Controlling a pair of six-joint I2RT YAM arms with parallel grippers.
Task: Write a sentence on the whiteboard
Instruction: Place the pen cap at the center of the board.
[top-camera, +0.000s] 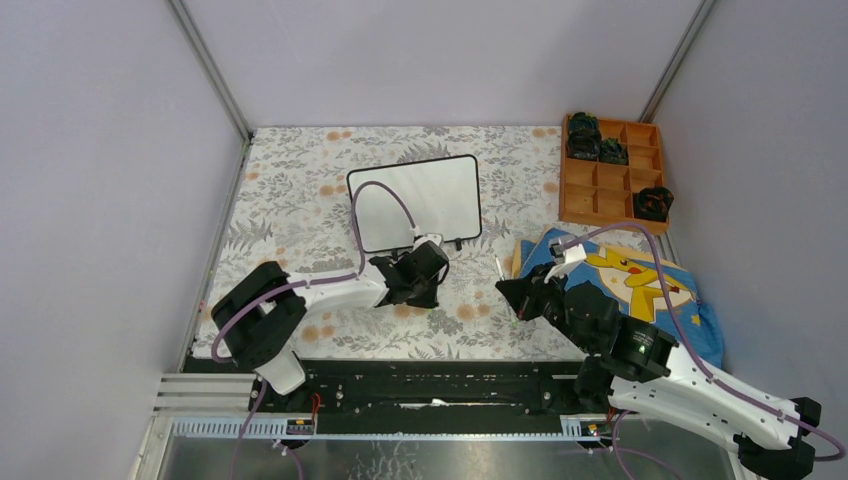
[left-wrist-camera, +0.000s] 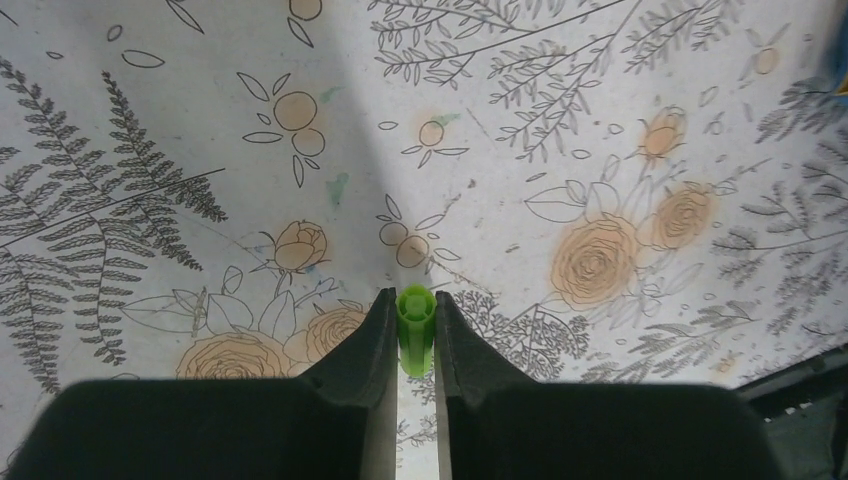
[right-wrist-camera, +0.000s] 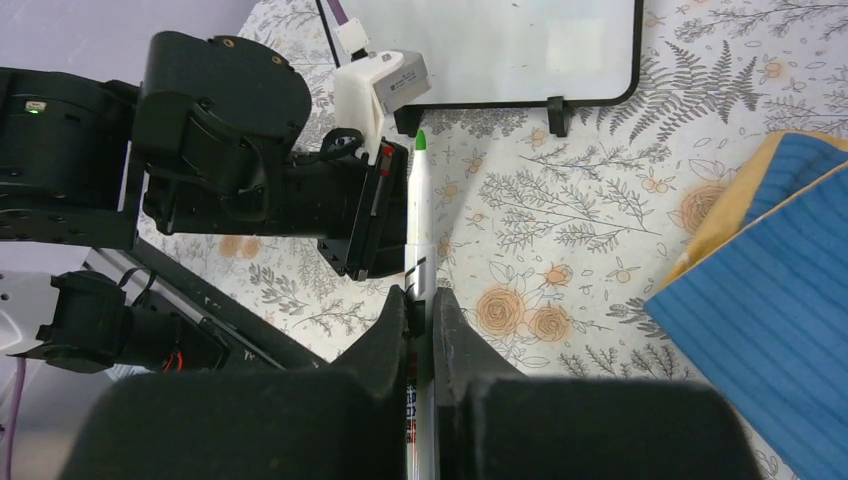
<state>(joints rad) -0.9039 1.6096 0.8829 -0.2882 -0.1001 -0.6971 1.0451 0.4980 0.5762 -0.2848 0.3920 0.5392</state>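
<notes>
The blank whiteboard (top-camera: 415, 203) stands far-centre on the desk (top-camera: 290, 190); light on small feet, it is judged liable to slide under pressure. A green-tipped marker (right-wrist-camera: 418, 230) is pinched by the right jaws, its cap (left-wrist-camera: 414, 330) by the left jaws.

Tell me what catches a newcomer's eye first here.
A blank whiteboard sits mid-table, beyond the grippers. The right gripper clamps a white marker with a bare green tip, pointing toward the board; the left gripper pinches a green cap. A blue cartoon cloth lies at the right.
</notes>
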